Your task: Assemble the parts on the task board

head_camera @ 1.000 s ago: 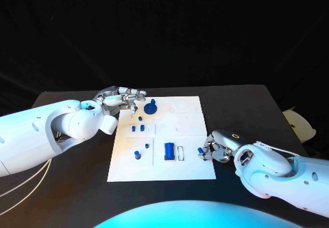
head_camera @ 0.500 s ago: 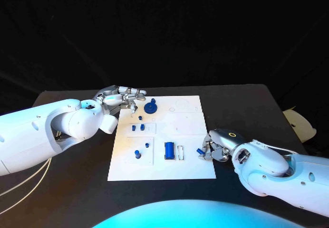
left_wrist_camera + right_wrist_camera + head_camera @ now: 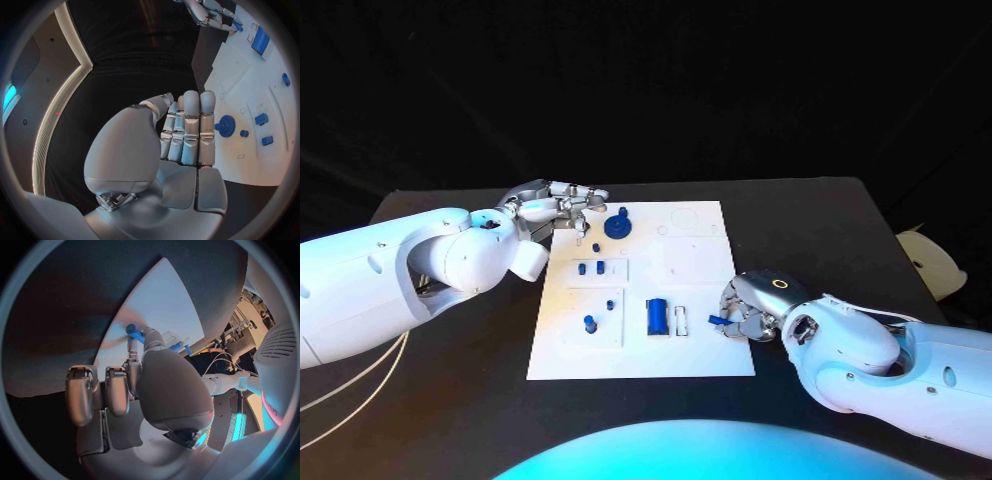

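Note:
The white task board (image 3: 705, 352) lies mid-table. On it are a blue gear-shaped part (image 3: 617, 227), two small blue pieces (image 3: 591, 268), a blue peg (image 3: 589, 323) and a blue block (image 3: 656, 317) beside a white slot (image 3: 681, 320). My right hand (image 3: 750, 312) rests at the board's right edge. Its fingers are curled in and pinch a small blue part (image 3: 717, 320), which also shows at the fingertips (image 3: 134, 331). My left hand (image 3: 563, 206) hovers at the board's far left corner, fingers straight and side by side (image 3: 190, 131), holding nothing, close to the gear (image 3: 226, 123).
A pale rounded object (image 3: 932, 262) lies at the black table's right edge. The left wrist view shows the blue block (image 3: 260, 41) and the right hand (image 3: 214, 13) at the board's other end.
My right hand has shifted slightly left over the board's edge, carrying the small blue part with it. The left hand has stayed put.

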{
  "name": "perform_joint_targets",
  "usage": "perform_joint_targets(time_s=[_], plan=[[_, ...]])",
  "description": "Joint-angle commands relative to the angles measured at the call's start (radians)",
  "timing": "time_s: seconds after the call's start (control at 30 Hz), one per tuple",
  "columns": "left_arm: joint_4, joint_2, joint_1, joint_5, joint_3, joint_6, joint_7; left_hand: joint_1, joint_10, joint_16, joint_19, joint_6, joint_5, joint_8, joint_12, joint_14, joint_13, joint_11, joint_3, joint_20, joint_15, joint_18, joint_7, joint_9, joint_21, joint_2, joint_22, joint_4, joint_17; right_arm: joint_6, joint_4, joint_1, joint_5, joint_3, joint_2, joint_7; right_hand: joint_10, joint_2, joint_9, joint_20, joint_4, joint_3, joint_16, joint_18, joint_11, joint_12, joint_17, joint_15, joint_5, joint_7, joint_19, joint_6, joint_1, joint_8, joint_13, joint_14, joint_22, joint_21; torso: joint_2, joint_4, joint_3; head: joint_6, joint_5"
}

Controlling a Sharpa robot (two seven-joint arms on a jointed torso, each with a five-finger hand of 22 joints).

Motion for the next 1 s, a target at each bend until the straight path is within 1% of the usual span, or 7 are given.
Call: perform_joint_targets(time_s=[0.03, 0.17, 0.43, 0.5, 0.57, 0.8, 1.0], plan=[[0.004, 0.000, 0.001, 0.004, 0.001, 0.018, 0.003, -0.005, -0.007, -0.005, -0.001, -0.008, 0.004, -0.005, 0.004, -0.002, 0.001, 0.000, 0.000, 0.008, 0.006, 0.014, 0.000, -0.001, -0.006, 0.004, -0.001, 0.004, -0.002, 0.035, -0.006, -0.010, -0.028, -0.009, -0.002, -0.025, 0.002, 0.049, 0.003, -0.010, 0.007, 0.018, -0.002, -0.008, -0.003, 0.006, 0.133, -0.006, 0.031, -0.006, 0.077, 0.004, 0.060, 0.004, -0.078, 0.077, 0.245, 0.009, 0.000, -0.0002, 0.0000, -0.001, 0.002], [0.004, -0.001, 0.001, 0.004, 0.001, 0.018, 0.003, -0.005, -0.007, -0.005, -0.001, -0.008, 0.004, -0.005, 0.004, -0.002, 0.001, 0.000, 0.000, 0.008, 0.006, 0.014, 0.000, -0.001, -0.006, 0.004, -0.001, 0.004, -0.002, -0.032, 0.008, -0.007, 0.002, -0.007, -0.008, -0.027, 0.008, 0.041, 0.007, -0.013, 0.023, 0.046, 0.003, -0.010, -0.006, 0.013, 0.141, -0.009, 0.074, -0.008, 0.081, 0.005, 0.059, 0.005, -0.072, 0.078, 0.248, 0.019, 0.000, 0.0001, -0.0001, 0.003, 0.005], [0.003, 0.001, 0.001, 0.004, 0.001, 0.020, 0.003, -0.007, -0.008, -0.005, -0.001, -0.009, 0.003, -0.005, 0.004, -0.002, 0.001, 0.001, -0.001, 0.008, 0.006, 0.014, 0.001, -0.002, -0.007, 0.005, -0.001, 0.006, -0.002, -0.109, 0.025, 0.021, 0.111, -0.003, -0.009, -0.026, 0.007, 0.033, 0.010, -0.013, 0.033, 0.070, 0.003, -0.010, -0.006, 0.008, 0.142, -0.009, 0.079, -0.009, 0.082, 0.004, 0.062, 0.006, -0.074, 0.078, 0.248, 0.020, 0.000, 0.0020, -0.0007, 0.003, 0.003], [0.003, 0.001, 0.001, 0.004, 0.001, 0.020, 0.003, -0.007, -0.008, -0.005, -0.001, -0.009, 0.003, -0.005, 0.004, -0.002, 0.001, 0.001, -0.001, 0.008, 0.006, 0.014, 0.001, -0.002, -0.007, 0.005, -0.001, 0.006, -0.002, -0.127, 0.031, 0.025, 0.134, -0.003, -0.005, -0.025, 0.007, 0.029, 0.011, -0.013, 0.037, 0.078, 0.004, -0.010, -0.006, 0.008, 0.142, -0.009, 0.080, -0.009, 0.082, 0.003, 0.061, 0.006, -0.073, 0.079, 0.248, 0.021, 0.000, 0.0030, -0.0006, 0.003, 0.002], [0.003, 0.002, 0.001, 0.004, 0.001, 0.020, 0.003, -0.007, -0.008, -0.005, -0.001, -0.009, 0.003, -0.005, 0.004, -0.002, 0.001, 0.001, -0.001, 0.008, 0.006, 0.014, 0.001, -0.002, -0.007, 0.005, -0.001, 0.006, -0.002, -0.143, 0.036, 0.028, 0.160, -0.003, 0.003, -0.024, 0.008, 0.023, 0.013, -0.014, 0.042, 0.088, 0.004, -0.010, -0.005, 0.008, 0.143, -0.009, 0.083, -0.008, 0.082, 0.003, 0.060, 0.007, -0.073, 0.079, 0.248, 0.021, 0.001, 0.0017, 0.0004, 0.004, 0.004], [0.003, 0.005, 0.001, 0.004, 0.001, 0.020, 0.003, -0.007, -0.008, -0.005, -0.001, -0.009, 0.003, -0.005, 0.004, -0.002, 0.001, 0.001, -0.001, 0.008, 0.006, 0.014, 0.001, -0.002, -0.007, 0.005, -0.001, 0.006, -0.002, -0.171, 0.034, 0.033, 0.229, -0.002, 0.036, -0.025, 0.011, 0.011, 0.018, -0.013, 0.057, 0.115, 0.005, -0.010, -0.004, 0.010, 0.145, -0.008, 0.093, -0.007, 0.082, 0.001, 0.039, 0.008, -0.071, 0.079, 0.248, 0.021, 0.001, 0.0000, 0.0002, 0.005, 0.009], [0.003, 0.006, 0.001, 0.004, 0.001, 0.020, 0.003, -0.007, -0.008, -0.005, -0.001, -0.009, 0.003, -0.005, 0.004, -0.002, 0.001, 0.001, -0.001, 0.008, 0.006, 0.014, 0.001, -0.002, -0.007, 0.005, -0.001, 0.006, -0.002, -0.159, 0.022, 0.033, 0.299, -0.002, 0.063, -0.025, 0.015, 0.004, 0.022, -0.013, 0.058, 0.133, 0.006, -0.010, -0.004, 0.014, 0.147, -0.008, 0.078, -0.008, 0.082, 0.002, 0.001, 0.010, -0.067, 0.080, 0.248, 0.021, 0.000, -0.0006, -0.0012, 0.004, 0.009]])
